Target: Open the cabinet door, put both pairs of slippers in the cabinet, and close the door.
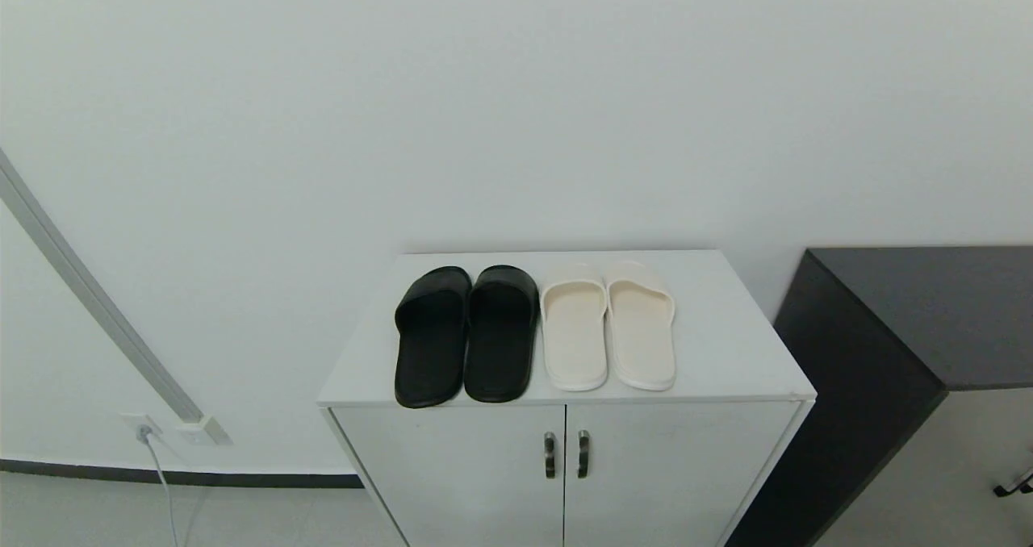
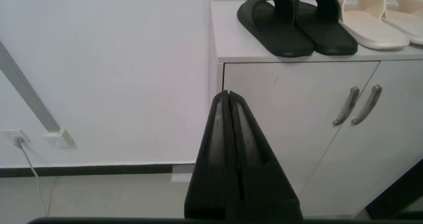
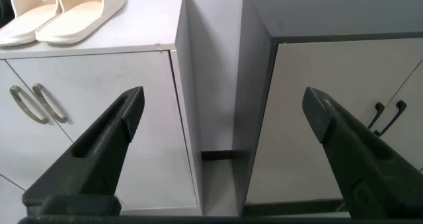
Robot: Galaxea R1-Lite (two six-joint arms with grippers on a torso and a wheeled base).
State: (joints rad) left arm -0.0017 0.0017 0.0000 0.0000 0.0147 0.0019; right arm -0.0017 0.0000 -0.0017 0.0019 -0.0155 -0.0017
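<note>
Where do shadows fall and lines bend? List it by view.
Head view: soft even light, no glare; the white slippers barely shadow the cabinet, whose sides taper downward. Left wrist view: the shut gripper is a dark mass. Right wrist view: the gap beside the cabinet is shaded.

My head camera looks down from in front onto the cabinet (image 1: 726,345) top and far wall (image 1: 516,87). Both wrist cameras sit lower, near its front, sharing handles (image 2: 345,106) and cream slippers (image 3: 73,12).

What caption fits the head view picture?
Black slippers and cream slippers sit side by side atop a closed white cabinet.
</note>
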